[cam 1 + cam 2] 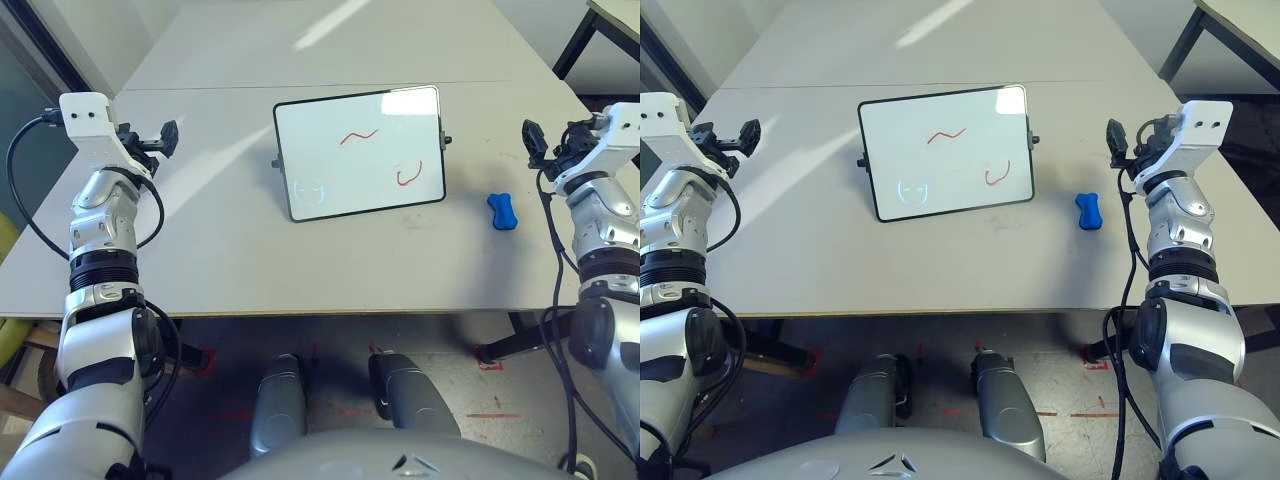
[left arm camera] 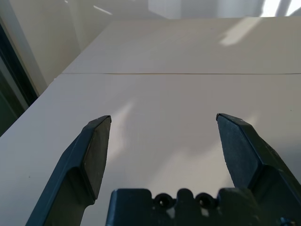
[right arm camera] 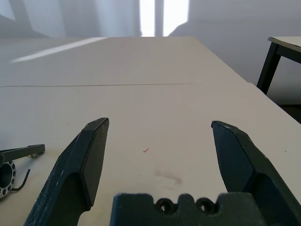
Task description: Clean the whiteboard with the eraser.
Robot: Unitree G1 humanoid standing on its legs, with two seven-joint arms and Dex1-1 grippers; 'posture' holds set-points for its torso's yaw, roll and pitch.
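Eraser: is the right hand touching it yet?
Apart. The left eye view shows bare table between the eraser and the right hand, raised off to the side.

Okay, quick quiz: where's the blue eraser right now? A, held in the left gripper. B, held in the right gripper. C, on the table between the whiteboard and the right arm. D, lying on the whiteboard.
C: the eraser lies on the table, apart from the whiteboard, with both grippers open and empty.
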